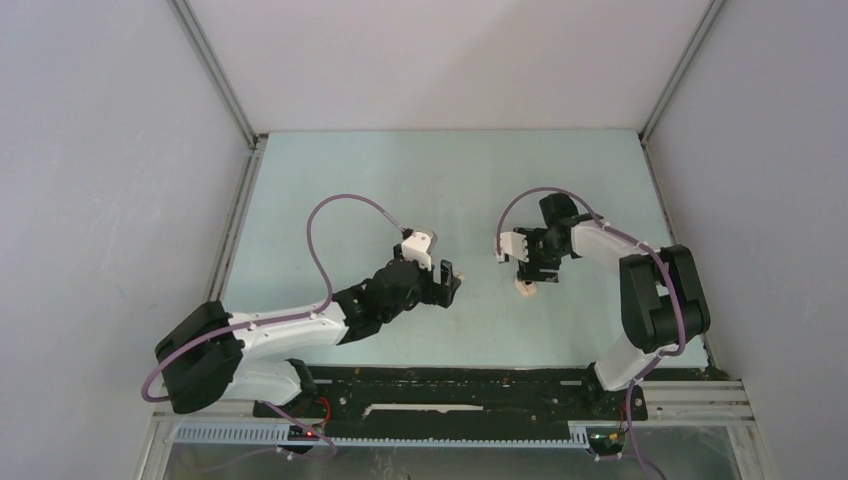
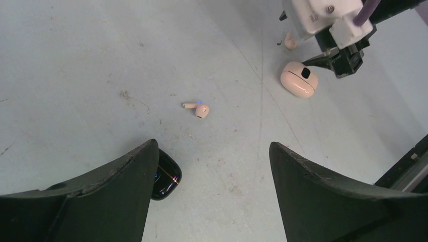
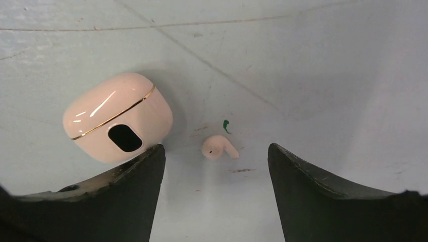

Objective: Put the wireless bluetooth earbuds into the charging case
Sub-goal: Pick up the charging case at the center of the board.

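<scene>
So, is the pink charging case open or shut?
Shut: the pink charging case has its lid seam closed; an earbud lies outside, beside it.

No lettering, brand, number or sign can be read anywhere in view. The pale pink charging case (image 3: 117,123) carries only a thin gold seam line and a dark oval patch. A small green mark (image 3: 225,125) on the table (image 3: 313,60), near a pale pink earbud (image 3: 218,147), forms no letter.

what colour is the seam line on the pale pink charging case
Gold: a thin seam line around the charging case, clearest in the right wrist view.
</scene>
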